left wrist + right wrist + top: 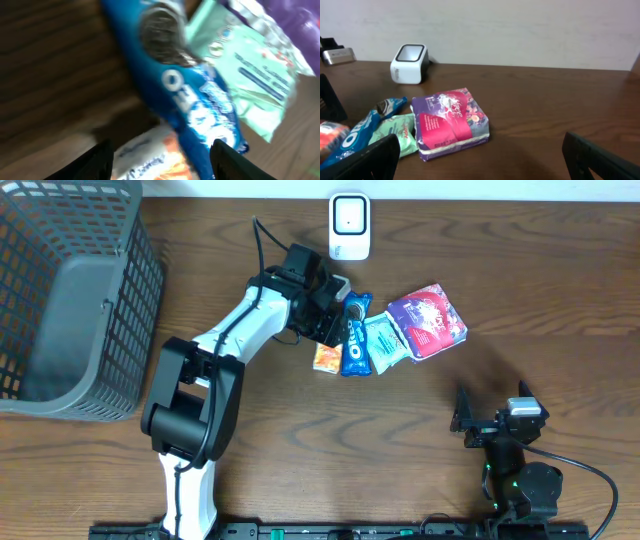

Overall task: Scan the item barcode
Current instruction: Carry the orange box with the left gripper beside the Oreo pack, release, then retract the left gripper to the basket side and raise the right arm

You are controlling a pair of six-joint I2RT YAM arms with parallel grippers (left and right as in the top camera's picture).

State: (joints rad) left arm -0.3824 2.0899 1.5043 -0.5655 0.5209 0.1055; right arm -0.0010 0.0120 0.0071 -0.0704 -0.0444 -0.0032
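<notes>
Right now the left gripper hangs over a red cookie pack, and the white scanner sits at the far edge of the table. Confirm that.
One detail is wrong: the cookie pack is blue, not red, as the overhead and left wrist views both show. The rest holds: the left gripper hangs over it, and the white scanner sits at the far edge of the table.

Basket sits way over on the left side of the table, and the scanner is at the far edge, about the middle. The packs are bunched up just in front of the scanner. The small snack bag is leftmost, with the cookie pack touching its right side, then a flat pouch, then the tissue pack against the pouch's right edge. Left gripper is just beside the cookie pack's far end. Right gripper is near the front right, well apart from the bunch.
</notes>
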